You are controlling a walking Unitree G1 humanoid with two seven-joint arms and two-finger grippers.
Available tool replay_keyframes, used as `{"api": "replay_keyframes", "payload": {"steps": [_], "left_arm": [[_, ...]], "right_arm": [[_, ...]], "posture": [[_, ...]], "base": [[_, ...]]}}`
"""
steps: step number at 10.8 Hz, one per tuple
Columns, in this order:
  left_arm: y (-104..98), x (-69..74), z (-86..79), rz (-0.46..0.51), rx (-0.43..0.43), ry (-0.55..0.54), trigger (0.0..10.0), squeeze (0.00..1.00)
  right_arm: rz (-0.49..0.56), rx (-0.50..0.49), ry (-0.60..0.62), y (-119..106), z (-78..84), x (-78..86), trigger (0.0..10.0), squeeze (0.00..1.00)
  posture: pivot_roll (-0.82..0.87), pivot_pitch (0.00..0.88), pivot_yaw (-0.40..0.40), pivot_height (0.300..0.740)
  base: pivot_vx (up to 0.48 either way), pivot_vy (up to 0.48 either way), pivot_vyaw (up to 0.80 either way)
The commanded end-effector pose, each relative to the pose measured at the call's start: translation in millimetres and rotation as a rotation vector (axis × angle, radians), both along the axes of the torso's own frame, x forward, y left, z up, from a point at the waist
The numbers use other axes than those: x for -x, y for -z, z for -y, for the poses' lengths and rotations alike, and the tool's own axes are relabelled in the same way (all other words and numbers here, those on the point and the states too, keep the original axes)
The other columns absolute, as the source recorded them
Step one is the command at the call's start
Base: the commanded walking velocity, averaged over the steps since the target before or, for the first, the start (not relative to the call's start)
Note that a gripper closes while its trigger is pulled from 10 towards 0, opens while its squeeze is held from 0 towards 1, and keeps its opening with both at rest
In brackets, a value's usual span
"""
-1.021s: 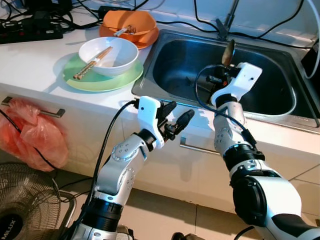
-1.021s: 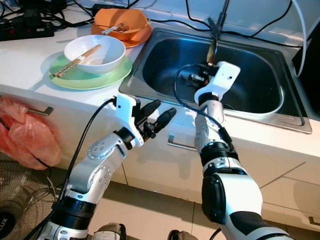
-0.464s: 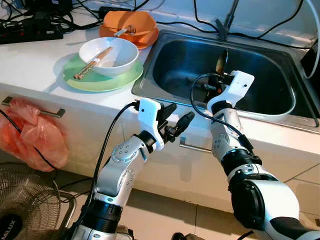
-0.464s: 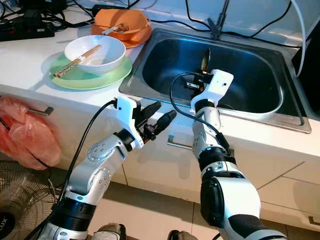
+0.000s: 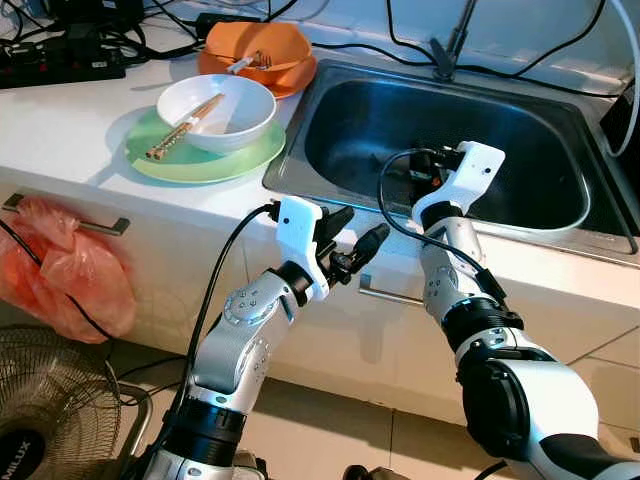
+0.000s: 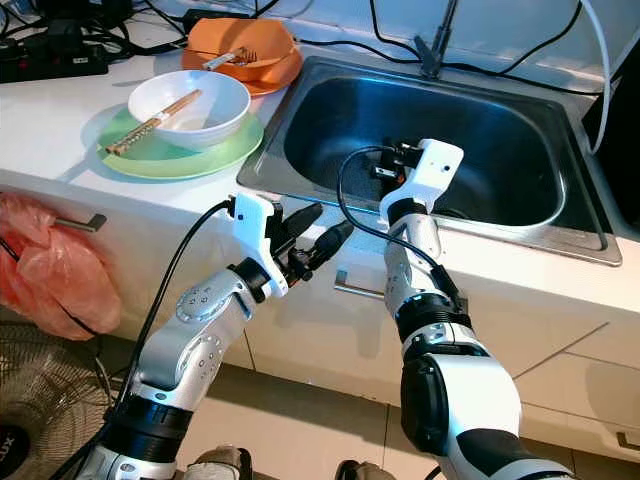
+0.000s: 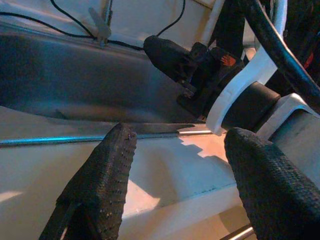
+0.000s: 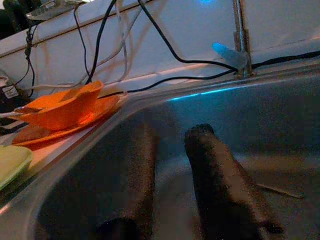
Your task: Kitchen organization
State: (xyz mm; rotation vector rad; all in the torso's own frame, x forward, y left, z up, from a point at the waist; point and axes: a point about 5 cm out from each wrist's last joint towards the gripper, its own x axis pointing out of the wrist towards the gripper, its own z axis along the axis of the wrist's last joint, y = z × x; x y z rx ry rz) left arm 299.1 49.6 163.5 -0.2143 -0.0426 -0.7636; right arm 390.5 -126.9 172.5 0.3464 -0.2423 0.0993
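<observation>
At frame centre, right gripper (image 5: 425, 172) sits inside the sink (image 5: 560, 215), fingers apart, empty; white bowl (image 5: 218, 111) with chopsticks (image 5: 185, 127) lies upper left, nearer the open, empty left gripper (image 5: 355, 240).

Right gripper (image 8: 172, 185) inside the sink (image 8: 280, 130), jaws slightly apart, nothing between them. Orange bowl (image 8: 62, 106) on an orange plate (image 8: 55, 129) on the bench beside the sink.

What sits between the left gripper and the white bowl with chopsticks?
In the left eye view, the left gripper hangs off the counter front; before the white bowl lie bare white counter edge and the green plate rim beneath the bowl.
</observation>
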Motion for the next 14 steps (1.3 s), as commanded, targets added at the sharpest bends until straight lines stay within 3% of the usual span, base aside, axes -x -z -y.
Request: {"api": "replay_keyframes", "payload": {"steps": [1, 2, 4, 6, 7, 8, 9, 11, 12, 13, 14], "left_arm": [[0, 1.4, 3.8, -0.006, -0.003, 0.013, 10.0, 0.0], [1, 1.4, 3.7, -0.007, -0.003, 0.011, 10.0, 0.0], [0, -0.5, 1.5, 0.002, -0.004, -0.018, 10.0, 0.0], [-9, -10.9, -10.1, 0.084, -0.015, -0.159, 10.0, 0.0], [-22, -14.7, -19.0, 0.22, -0.071, -0.296, 10.0, 0.0], [-25, -14.6, -23.0, 0.262, -0.06, -0.362, 10.0, 0.0], [-46, -17.6, -33.3, 0.372, -0.044, -0.451, 10.0, 0.0], [-68, -14.0, -39.8, 0.502, -0.036, -0.513, 10.0, 0.0], [-78, -10.7, -45.0, 0.564, -0.043, -0.564, 10.0, 0.29], [-86, -8.1, -49.2, 0.609, -0.052, -0.598, 10.0, 0.97], [-97, -5.2, -54.5, 0.67, -0.065, -0.638, 10.0, 1.0]], "right_arm": [[-0.013, 0.004, -0.012, 2, 0.3, -0.3, 10.0, 0.6], [-0.015, 0.01, -0.011, 2, 0.3, -0.4, 10.0, 0.0], [0.004, -0.003, -0.02, -2, -0.9, -0.7, 10.0, 0.0], [0.051, -0.045, -0.076, -10, -5.9, 1.1, 10.0, 0.0], [0.107, -0.069, -0.146, -18, -10.6, 6.1, 10.0, 0.0], [0.118, -0.085, -0.187, -19, -12.8, 8.8, 10.0, 0.0], [0.119, -0.092, -0.283, -11, -16.9, 18.3, 10.0, 0.0], [0.036, -0.12, -0.324, 21, -15.6, 34.6, 10.0, 0.0], [-0.002, -0.136, -0.32, 31, -13.7, 39.8, 10.0, 0.0], [-0.031, -0.158, -0.315, 37, -12.9, 41.7, 10.0, 0.0], [-0.053, -0.16, -0.323, 42, -13.4, 43.5, 10.0, 0.0]], "posture": [[0.24, 0.105, -0.066, 0.74], [0.24, 0.105, -0.066, 0.74], [0.24, 0.105, -0.066, 0.74], [0.23, 0.11, -0.066, 0.74], [0.23, 0.113, -0.065, 0.74], [0.23, 0.115, -0.065, 0.74], [0.22, 0.115, -0.065, 0.74], [0.23, 0.112, -0.064, 0.74], [0.23, 0.107, -0.065, 0.74], [0.23, 0.105, -0.065, 0.74], [0.25, 0.102, -0.068, 0.74]], "base": [[0.0, 0.0, 0.0], [0.0, 0.0, 0.0], [0.0, 0.0, 0.0], [0.0, 0.0, 0.0], [0.0, 0.0, 0.0], [0.0, 0.0, 0.0], [0.0, 0.0, 0.0], [0.0, 0.0, 0.0], [0.0, 0.0, 0.0], [0.0, 0.0, 0.0], [0.0, 0.0, 0.0]]}}
